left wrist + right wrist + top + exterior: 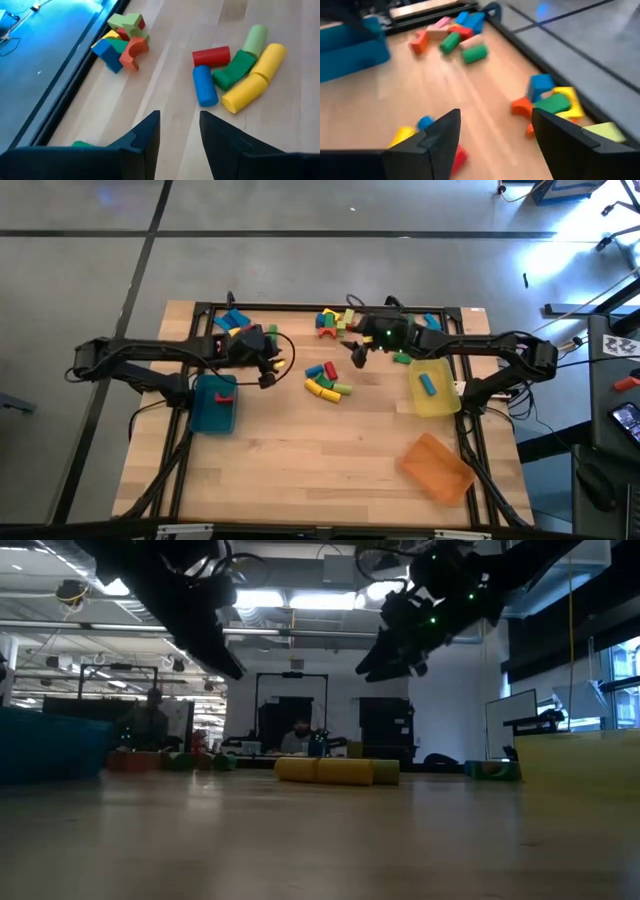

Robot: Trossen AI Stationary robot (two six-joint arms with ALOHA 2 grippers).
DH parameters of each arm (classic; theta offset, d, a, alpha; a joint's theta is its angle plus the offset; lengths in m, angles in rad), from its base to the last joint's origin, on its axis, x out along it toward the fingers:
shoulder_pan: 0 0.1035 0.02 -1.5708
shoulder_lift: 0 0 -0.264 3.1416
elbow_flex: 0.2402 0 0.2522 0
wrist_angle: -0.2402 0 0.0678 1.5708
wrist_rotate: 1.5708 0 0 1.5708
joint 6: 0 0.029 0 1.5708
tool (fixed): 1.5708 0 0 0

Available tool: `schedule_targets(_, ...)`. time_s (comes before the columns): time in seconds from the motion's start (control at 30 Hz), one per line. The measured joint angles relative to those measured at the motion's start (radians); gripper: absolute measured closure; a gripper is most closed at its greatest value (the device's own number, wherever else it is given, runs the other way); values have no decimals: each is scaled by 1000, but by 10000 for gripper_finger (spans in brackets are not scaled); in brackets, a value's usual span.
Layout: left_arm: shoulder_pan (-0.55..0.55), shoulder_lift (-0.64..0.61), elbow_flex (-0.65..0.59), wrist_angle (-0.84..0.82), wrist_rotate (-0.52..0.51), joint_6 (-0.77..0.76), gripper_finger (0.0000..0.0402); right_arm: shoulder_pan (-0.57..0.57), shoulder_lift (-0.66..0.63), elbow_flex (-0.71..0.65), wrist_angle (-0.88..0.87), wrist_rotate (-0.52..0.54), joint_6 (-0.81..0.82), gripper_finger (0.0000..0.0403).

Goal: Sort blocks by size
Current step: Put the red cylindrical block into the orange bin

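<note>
Painted blocks lie in four heaps on the wooden table: a middle heap of red, blue, green and yellow cylinders, a far-middle heap, a far-left heap and a far-right heap. My left gripper hangs open and empty above the table, left of the middle heap. My right gripper hangs wide open and empty between the far-middle heap and the middle heap. Both grippers show well clear of the table top in the low view, the left one and the right one.
A teal tray with a red piece in it stands at the left. A yellow tray holding a blue block stands at the right. An orange tray lies near the front right. A green block lies by the right arm.
</note>
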Motion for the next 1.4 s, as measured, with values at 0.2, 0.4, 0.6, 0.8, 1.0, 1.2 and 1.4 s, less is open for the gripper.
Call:
schedule_targets(0.2, -18, 0, -113, 168, 0, 83, 279, 100, 0, 0, -4, 33, 107, 155)
schedule_targets(0.4, -23, 0, -220, 301, 1, 152, 279, 164, 0, 0, -5, 93, 185, 155)
schedule_targets(0.6, -22, 0, -302, 441, 14, 193, 279, 187, 0, 22, -26, 124, 214, 155)
schedule_targets(0.8, -14, 1, -340, 475, 19, 243, 279, 185, 58, 171, -194, 179, 227, 155)
schedule_targets(1.0, -11, 1, -350, 501, 18, 273, 279, 184, 210, 354, -440, 215, 233, 155)
schedule_targets(1.2, -11, 1, -350, 482, 16, 285, 279, 184, 328, 451, -590, 226, 279, 155)
schedule_targets(1.4, -12, 1, -350, 465, 16, 217, 279, 184, 408, 452, -596, 234, 331, 155)
